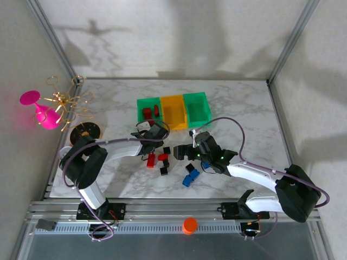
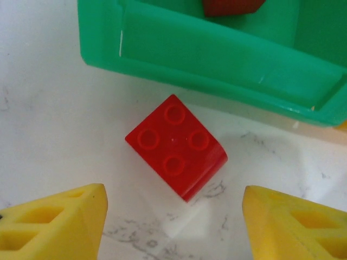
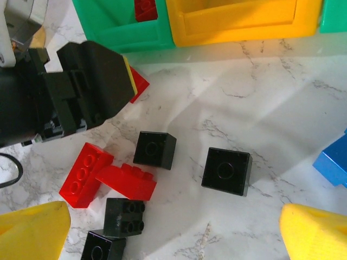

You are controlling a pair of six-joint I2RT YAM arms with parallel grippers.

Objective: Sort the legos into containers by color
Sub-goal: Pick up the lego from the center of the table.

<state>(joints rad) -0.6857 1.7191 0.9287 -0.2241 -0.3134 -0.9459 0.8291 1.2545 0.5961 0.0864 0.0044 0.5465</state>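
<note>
My left gripper [image 2: 173, 219] stands open over the marble, its yellow fingers either side of a red four-stud lego [image 2: 176, 146] lying just ahead of them, in front of the left green bin [image 2: 217, 59]. That bin [image 1: 148, 108] holds red legos [image 1: 150, 112]; the yellow-orange bin [image 1: 174, 111] and the right green bin [image 1: 197, 106] join it in a row. My right gripper [image 3: 173, 235] is open above loose black legos [image 3: 227, 171] and red legos [image 3: 127, 181], holding nothing. A blue lego [image 3: 333, 160] lies at its right. The left gripper [image 1: 153, 133] and right gripper [image 1: 183, 153] sit close together.
Blue legos [image 1: 191, 177] lie near the right arm. A round black-and-gold dish [image 1: 87, 131], a gold wire ornament [image 1: 65, 100] and a pink glass [image 1: 42, 111] stand at the far left. An orange round cap [image 1: 190, 225] rests on the front rail.
</note>
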